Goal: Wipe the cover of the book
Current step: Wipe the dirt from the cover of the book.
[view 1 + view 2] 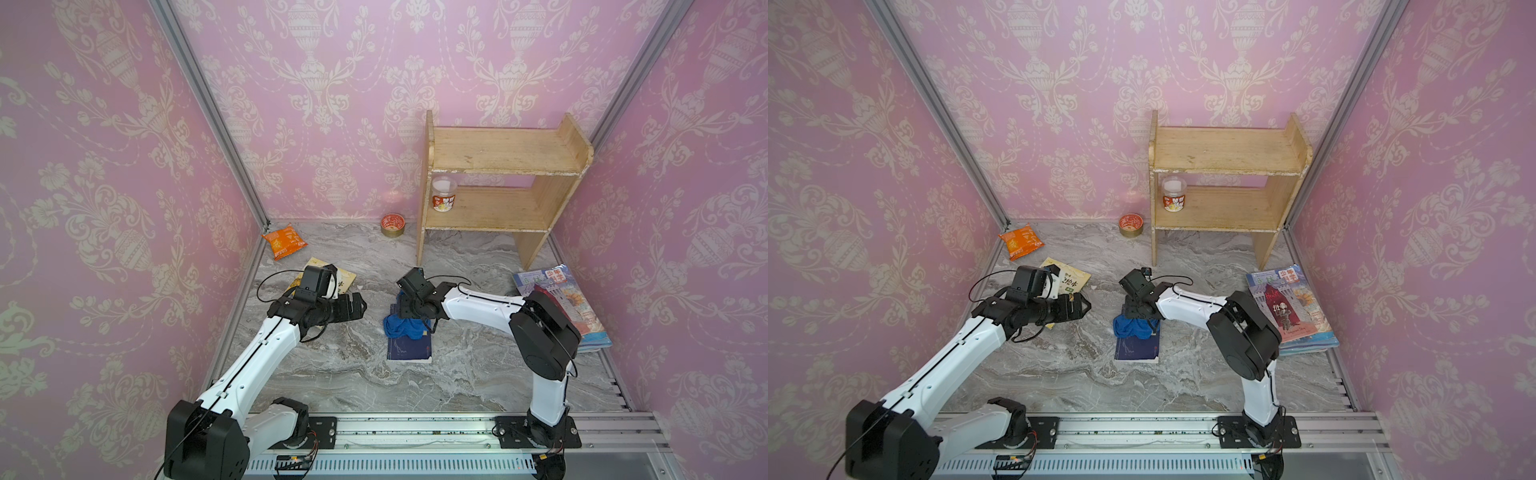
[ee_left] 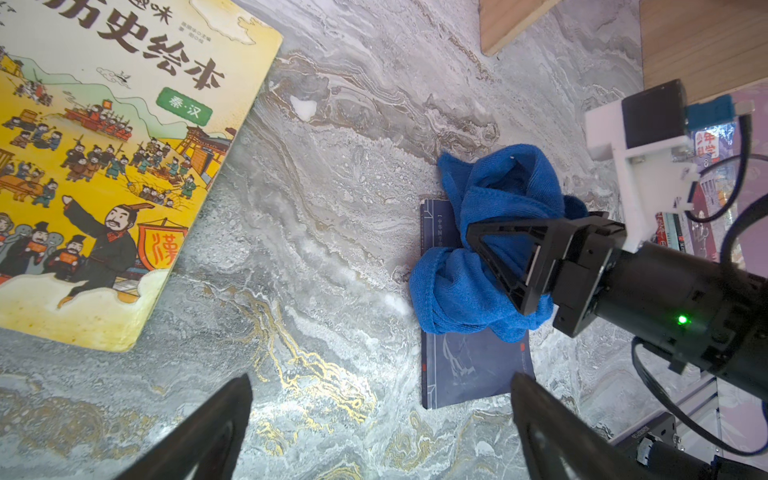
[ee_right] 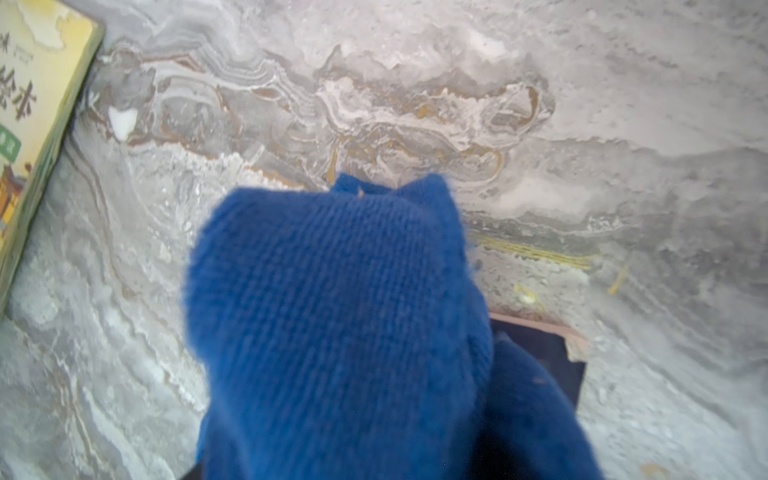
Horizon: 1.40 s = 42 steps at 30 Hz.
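A dark blue book lies flat in the middle of the marble table. A bunched blue cloth sits on the book's far half. My right gripper is down in the cloth, over the book. In the right wrist view the cloth covers the jaws, with one corner of the book beside it, so their state is hidden. My left gripper hovers open and holds nothing, to the left of the book.
A yellow picture book lies under the left arm. A stack of books sits at the right edge. At the back stand a wooden shelf with a jar, a round tin and an orange snack bag.
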{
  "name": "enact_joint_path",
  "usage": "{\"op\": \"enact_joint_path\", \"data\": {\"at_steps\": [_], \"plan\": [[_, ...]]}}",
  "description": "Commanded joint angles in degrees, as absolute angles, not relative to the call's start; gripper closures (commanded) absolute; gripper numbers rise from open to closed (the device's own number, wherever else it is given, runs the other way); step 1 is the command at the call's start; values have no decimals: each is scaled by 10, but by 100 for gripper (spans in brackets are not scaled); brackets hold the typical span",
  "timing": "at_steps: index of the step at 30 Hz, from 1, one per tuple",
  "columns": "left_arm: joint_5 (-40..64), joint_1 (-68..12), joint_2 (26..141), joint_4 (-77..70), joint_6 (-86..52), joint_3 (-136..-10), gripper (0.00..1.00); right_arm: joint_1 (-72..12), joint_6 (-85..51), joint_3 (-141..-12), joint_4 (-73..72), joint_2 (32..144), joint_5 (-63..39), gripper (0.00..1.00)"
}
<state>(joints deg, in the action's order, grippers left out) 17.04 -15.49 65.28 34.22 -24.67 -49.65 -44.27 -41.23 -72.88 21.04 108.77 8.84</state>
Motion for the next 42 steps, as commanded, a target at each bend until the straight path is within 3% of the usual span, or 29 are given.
{"op": "enact_joint_path", "data": {"at_steps": [1, 6, 10, 11, 16, 17, 21, 24, 33, 38, 42], "plan": [[188, -151, 650, 338, -238, -489, 1, -439, -380, -707, 254, 1050, 85, 20], [195, -151, 653, 335, -241, -488, 1, -436, -358, -686, 255, 1010, 104, 16], [197, -151, 655, 335, -241, -487, 1, -452, -319, -694, 285, 997, 130, 20], [196, -151, 655, 334, -241, -487, 1, -460, -309, -700, 295, 999, 138, 25], [198, -151, 655, 334, -241, -487, 1, -517, -289, -714, 347, 1022, 205, 80], [198, -151, 655, 334, -241, -487, 1, -526, -290, -710, 348, 1024, 210, 85], [200, -150, 656, 332, -242, -487, 1, -535, -312, -682, 333, 1041, 192, 86], [203, -150, 656, 332, -243, -487, 1, -534, -324, -679, 312, 1068, 164, 100], [201, -150, 652, 331, -243, -486, 1, -422, -372, -717, 244, 1126, 71, 100], [197, -150, 650, 334, -241, -485, 1, -451, -377, -764, 248, 1167, 27, 100], [197, -150, 648, 333, -241, -485, 1, -466, -396, -696, 231, 1139, 30, 100]]}}
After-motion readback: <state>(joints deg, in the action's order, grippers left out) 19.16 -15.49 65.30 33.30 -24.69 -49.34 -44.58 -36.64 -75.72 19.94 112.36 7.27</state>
